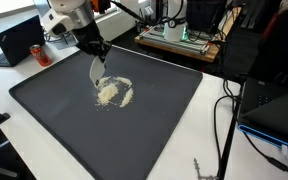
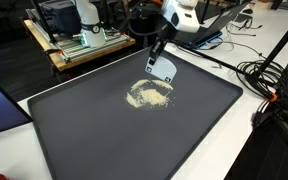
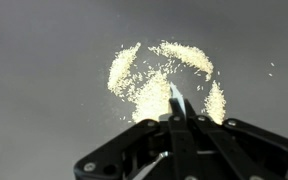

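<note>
My gripper [image 1: 97, 55] is shut on a thin white flat scraper [image 1: 94, 70], which hangs down with its lower edge several centimetres above a loose pile of pale grains [image 1: 112, 92] on a large dark mat [image 1: 54, 120]. In both exterior views the gripper [image 2: 156, 55] stands over the pile's far edge, with the scraper [image 2: 162, 68] in the air above the grains [image 2: 149, 95]. In the wrist view the scraper [image 3: 176, 100] shows edge-on between the fingers [image 3: 174, 118]. The grains [image 3: 144, 75] curl below its tip in a ring.
The mat [image 2: 104, 140] covers most of a white table. An open laptop [image 1: 19, 40] and an orange-red can [image 1: 39, 52] sit past one corner. A wooden board with equipment [image 1: 179, 40] stands behind. Cables [image 1: 224, 120] trail off the side, near another laptop [image 1: 279, 110].
</note>
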You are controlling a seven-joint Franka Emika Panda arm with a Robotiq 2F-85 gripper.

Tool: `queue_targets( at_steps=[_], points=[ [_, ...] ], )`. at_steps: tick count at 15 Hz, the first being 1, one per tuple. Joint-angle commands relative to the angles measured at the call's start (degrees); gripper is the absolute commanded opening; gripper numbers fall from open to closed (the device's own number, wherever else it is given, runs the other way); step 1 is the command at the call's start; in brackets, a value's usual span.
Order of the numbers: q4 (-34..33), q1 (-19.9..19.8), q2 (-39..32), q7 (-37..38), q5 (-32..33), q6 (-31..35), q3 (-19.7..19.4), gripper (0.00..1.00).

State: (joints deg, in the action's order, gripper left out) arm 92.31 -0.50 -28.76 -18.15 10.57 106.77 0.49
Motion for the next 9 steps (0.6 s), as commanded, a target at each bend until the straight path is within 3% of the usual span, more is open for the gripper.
queue_targets(
  at_steps=[1,9],
  points=[
    [-0.25,-0.45,-0.28,-0.45,0.18,-0.09,0.32,0.04],
    [3.36,-2.63,0.31,-9.56,-0.17,6.81,1.09,0.01]
  ],
)
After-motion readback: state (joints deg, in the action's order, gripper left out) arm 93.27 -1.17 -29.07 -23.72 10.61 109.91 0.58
